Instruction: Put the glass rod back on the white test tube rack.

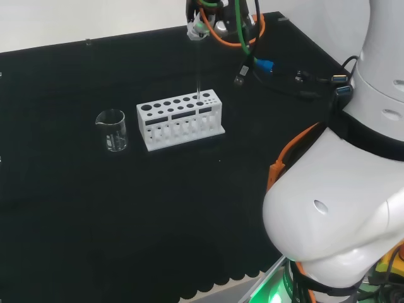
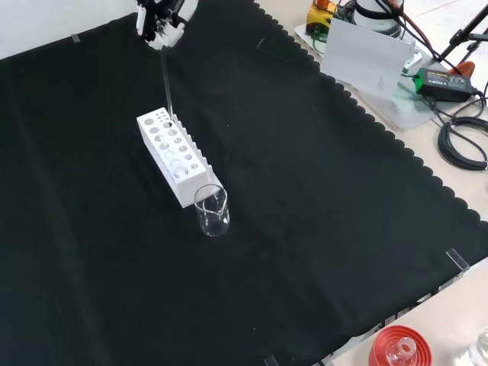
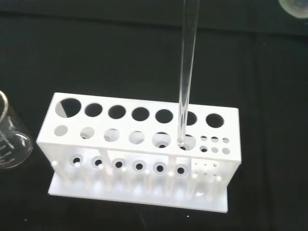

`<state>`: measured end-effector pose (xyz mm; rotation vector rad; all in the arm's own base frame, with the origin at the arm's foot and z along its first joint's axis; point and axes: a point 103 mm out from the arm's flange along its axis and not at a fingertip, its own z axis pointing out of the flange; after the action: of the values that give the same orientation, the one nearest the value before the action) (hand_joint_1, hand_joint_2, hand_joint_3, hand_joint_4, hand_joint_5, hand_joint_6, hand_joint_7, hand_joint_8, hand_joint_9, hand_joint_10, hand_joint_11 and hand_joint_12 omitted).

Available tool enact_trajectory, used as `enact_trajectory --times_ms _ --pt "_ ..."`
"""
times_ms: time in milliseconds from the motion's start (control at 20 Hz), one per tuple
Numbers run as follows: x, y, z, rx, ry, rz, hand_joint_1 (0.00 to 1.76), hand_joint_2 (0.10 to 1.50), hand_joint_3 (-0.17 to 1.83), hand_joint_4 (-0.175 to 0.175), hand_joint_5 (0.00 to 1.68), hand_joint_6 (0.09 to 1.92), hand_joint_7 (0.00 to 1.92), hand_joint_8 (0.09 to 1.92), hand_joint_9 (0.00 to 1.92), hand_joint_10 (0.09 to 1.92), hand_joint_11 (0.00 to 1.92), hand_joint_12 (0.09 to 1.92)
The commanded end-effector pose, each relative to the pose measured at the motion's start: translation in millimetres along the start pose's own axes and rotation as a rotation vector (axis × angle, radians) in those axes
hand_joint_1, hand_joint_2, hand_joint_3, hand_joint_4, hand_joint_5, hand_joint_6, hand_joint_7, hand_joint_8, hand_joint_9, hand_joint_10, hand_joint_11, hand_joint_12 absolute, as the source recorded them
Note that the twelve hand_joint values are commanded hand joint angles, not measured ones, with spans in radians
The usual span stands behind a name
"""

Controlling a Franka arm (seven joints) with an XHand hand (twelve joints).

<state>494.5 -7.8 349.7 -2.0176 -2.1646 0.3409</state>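
1. Head view, far left: small clear glass beaker [image 1: 112, 130] stands on the black cloth [image 1: 63, 208], just beside the rack's left end and apart from it. Appears empty. Not part of this step; leave it alone.
2. Head view, centre: white plastic test tube rack with 2 rows of round holes [image 1: 180, 121] sits square on the cloth. The thin clear glass rod [image 1: 198, 66] hangs near vertical above the rack's right end, its lower tip at the top plate.
3. Head view, top centre: black and white robot hand [image 1: 201, 22] pinches the rod's upper end between curled fingers; the palm is cut off by the frame.
4. Wrist view: the rod's tip [image 3: 181, 142] sits at or just inside a hole in the nearer row, next to the block of small holes. Cannot tell whether it has passed the plate.
5. Judgement: the step in hand is the insertion, late in the task. To do it well, keep the rod plumb and lower straight down, so the tip clears the hole's rim and finds the matching seat in the lower plate.
6. Judgement: release only once the rod rests on the base; an early release could let it drop or lean.
7. Front view: the beaker stands close to the rack's near end, so lift straight up afterwards.
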Motion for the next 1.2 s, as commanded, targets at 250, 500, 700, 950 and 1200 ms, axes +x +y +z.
enact_trajectory --times_ms 250,500,700,950,1200 --pt "-13 12 3 0.01 0.016 -0.005 1.18 1.19 -0.17 -0.175 1.01 0.99 1.57 0.55 1.81 0.26 1.63 0.58" --pt "-11 12 5 0.011 0.004 -0.014 1.18 1.19 -0.17 -0.175 1.01 0.99 1.57 0.55 1.81 0.26 1.63 0.58" --pt "-10 12 7 0.013 0.006 -0.017 1.18 1.19 -0.17 -0.175 1.01 0.99 1.57 0.55 1.81 0.26 1.63 0.58" --pt "-15 15 13 0.023 0.007 -0.014 1.18 1.19 -0.17 -0.175 1.01 0.99 1.57 0.55 1.81 0.26 1.63 0.58" --pt "-18 18 21 0.037 0.01 -0.012 1.18 1.19 -0.17 -0.175 1.01 0.99 1.57 0.55 1.81 0.26 1.63 0.58"
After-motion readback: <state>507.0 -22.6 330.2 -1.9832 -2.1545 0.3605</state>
